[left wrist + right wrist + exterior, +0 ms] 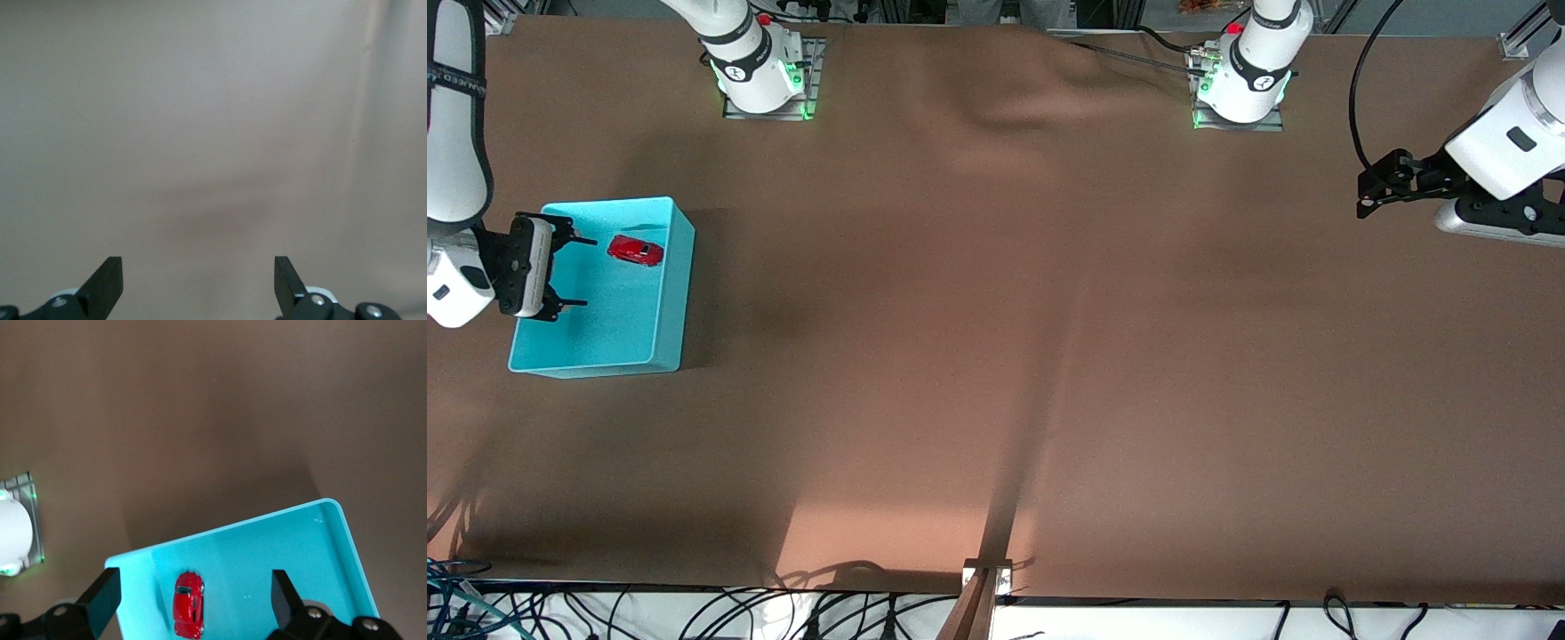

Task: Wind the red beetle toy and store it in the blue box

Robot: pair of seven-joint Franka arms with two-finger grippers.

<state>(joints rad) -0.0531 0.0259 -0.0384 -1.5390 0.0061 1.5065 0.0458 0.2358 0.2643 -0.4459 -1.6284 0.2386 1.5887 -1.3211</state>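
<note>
The table (996, 356) wears a smooth, matte brown cloth. The blue box (667, 302), a plain-walled turquoise plastic bin, sits at my right arm's end. My right gripper (569, 271) hangs over it, fingers apart, empty. My left gripper (1371, 191) waits over bare cloth, fingers apart. The red beetle toy (636, 251), tiny, glossy, rounded, dark-windowed, lies inside the box.

No wording can be read; the round marks on the arm bases (735, 73) are perhaps logos.
</note>
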